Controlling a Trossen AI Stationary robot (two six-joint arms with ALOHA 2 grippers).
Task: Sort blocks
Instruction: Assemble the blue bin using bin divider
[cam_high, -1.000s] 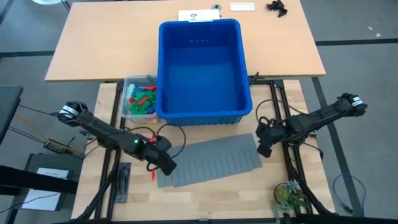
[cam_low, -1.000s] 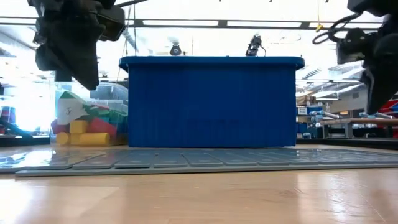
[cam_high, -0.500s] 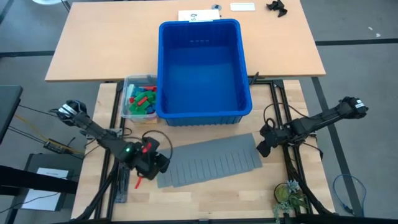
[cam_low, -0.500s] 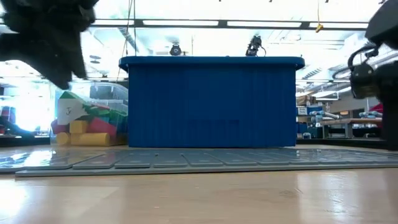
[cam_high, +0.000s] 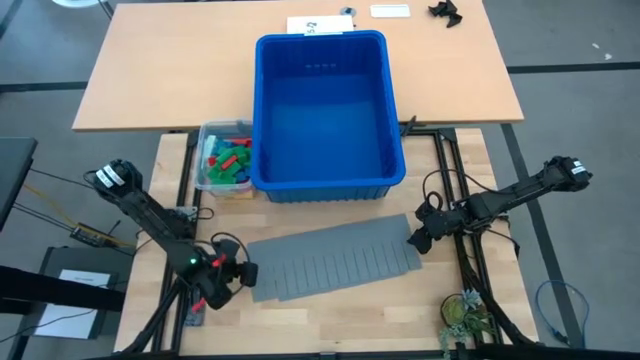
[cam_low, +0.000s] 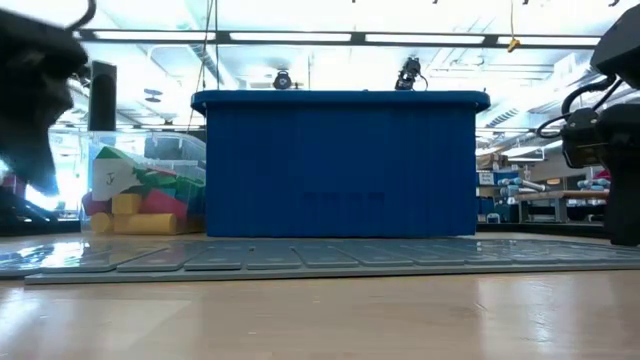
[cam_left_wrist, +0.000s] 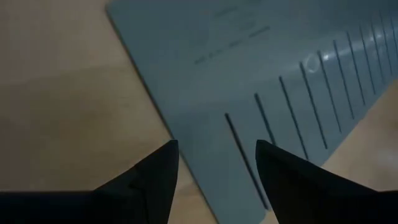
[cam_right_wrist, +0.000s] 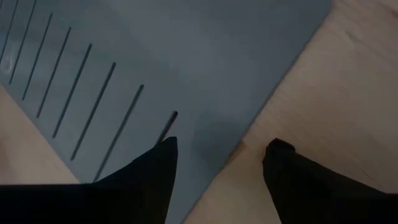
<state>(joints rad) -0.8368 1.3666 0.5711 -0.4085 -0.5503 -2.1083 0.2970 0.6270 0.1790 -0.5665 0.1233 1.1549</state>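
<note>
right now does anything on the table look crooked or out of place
The grey slotted mat lies askew, at an angle to the table edge and the blue bin. Both tools hang open at its ends: the left tool over one corner, the right tool over the other. The blocks sit in their clear tub.

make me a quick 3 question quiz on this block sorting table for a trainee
1. True or false: the blue bin has blocks in it.
2. Where are the blocks? A) in the clear tub beside the bin, B) spread on the grey mat, C) in a gripper.
3. Fill in: the left gripper and the right gripper each sit over one ____ of the grey mat, fingers apart and holding nothing.

Key:
1. False; its inside shows bare blue in the high view.
2. A
3. end (the left gripper at the mat's left end, the right gripper at its right end)
</note>
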